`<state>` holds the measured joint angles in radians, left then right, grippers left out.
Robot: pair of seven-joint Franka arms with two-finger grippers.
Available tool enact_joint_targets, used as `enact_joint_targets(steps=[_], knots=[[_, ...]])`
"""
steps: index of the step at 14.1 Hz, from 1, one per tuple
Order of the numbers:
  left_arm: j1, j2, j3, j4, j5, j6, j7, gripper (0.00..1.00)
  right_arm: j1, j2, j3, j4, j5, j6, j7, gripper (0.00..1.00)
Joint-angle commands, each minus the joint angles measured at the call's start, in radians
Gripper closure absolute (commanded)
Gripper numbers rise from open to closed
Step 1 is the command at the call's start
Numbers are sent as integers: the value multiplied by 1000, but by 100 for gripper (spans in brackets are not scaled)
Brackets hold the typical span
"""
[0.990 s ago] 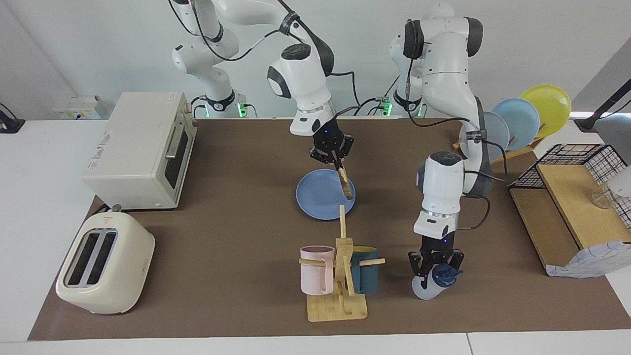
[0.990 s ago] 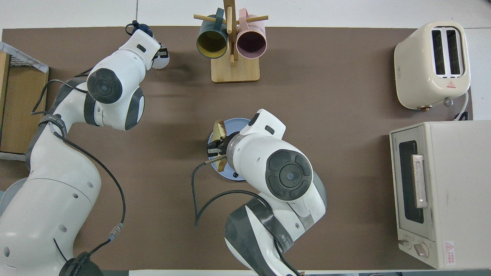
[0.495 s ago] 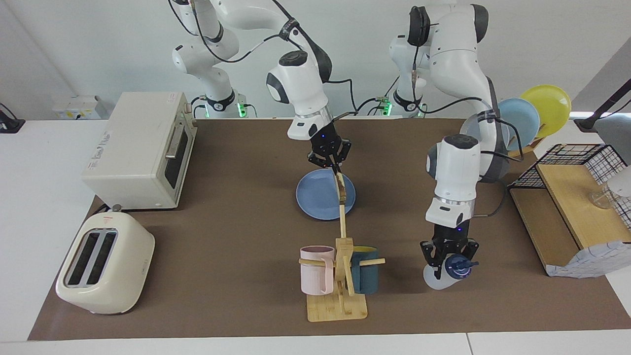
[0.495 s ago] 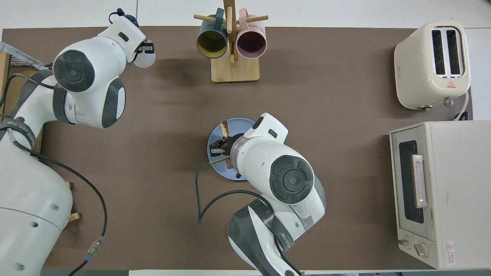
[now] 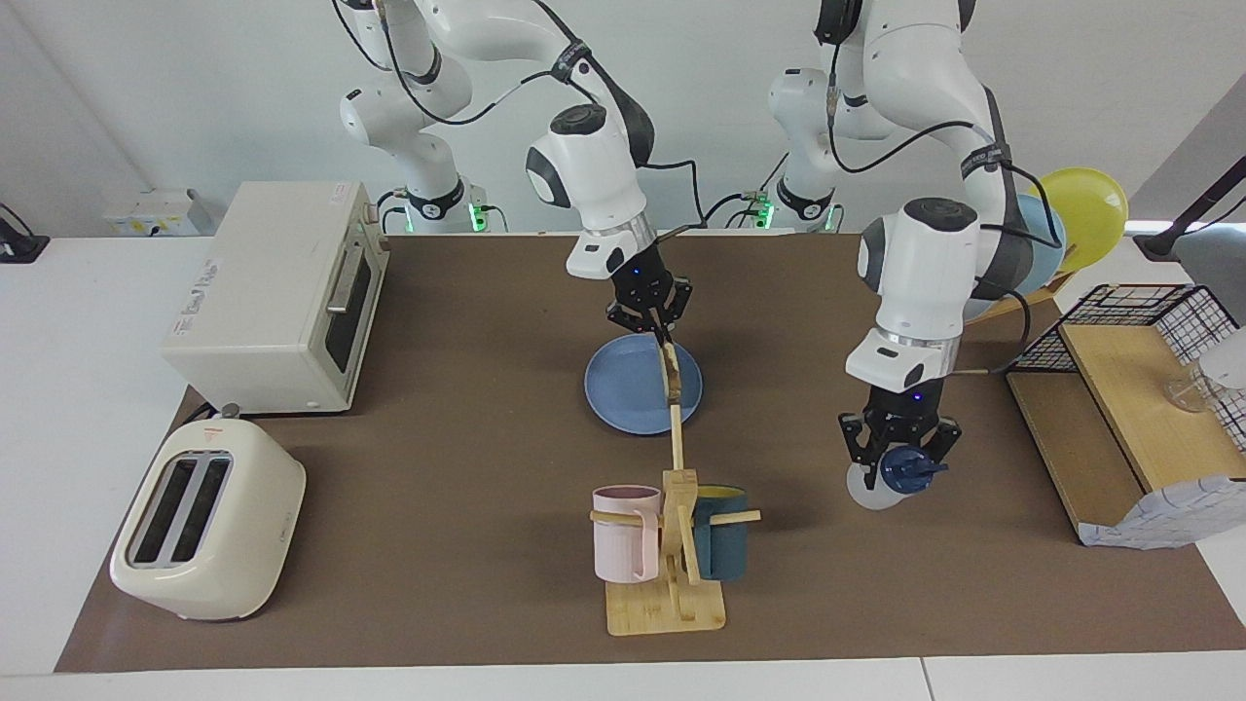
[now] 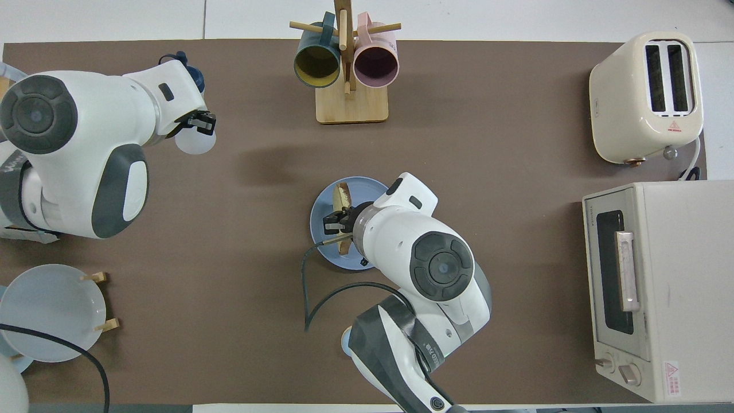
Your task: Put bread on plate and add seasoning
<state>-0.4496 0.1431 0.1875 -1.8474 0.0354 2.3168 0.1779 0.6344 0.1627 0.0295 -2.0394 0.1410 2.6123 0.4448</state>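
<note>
Bare table [image 5: 438, 467] surrounds the plate [image 5: 623, 389], where the right gripper [image 5: 650, 326] clamps the bread [image 5: 670, 375] upright, while the left gripper [image 5: 900, 458] hangs clamping the seasoning [image 5: 891, 477] over open table.

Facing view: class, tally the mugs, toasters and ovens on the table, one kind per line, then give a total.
Mugs: 2 (pink, teal)
Toasters: 1
Ovens: 1
Total: 4

Red warning triangle on toaster [image 6: 647, 96]; its wording unreadable.
</note>
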Motion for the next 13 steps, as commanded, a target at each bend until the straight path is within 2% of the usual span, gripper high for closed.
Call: enact_joint_targets(steps=[1, 3, 7, 12, 13], knots=[[-8, -149, 12, -73, -93, -184, 246, 100, -18, -35, 6, -62, 25, 25, 3, 100], [2, -210, 20, -72, -126, -314, 420, 100, -28, -46, 6, -93, 25, 32, 0, 100], [3, -275, 23, -75, -126, -508, 662, 100, -84, -51, 6, -125, 25, 54, -17, 100], [19, -378, 24, -151, -126, -593, 787, 100, -94, -74, 6, -215, 25, 136, -15, 100], [22, -388, 24, -168, -126, -590, 804, 100, -93, -74, 6, -219, 25, 137, -12, 87]])
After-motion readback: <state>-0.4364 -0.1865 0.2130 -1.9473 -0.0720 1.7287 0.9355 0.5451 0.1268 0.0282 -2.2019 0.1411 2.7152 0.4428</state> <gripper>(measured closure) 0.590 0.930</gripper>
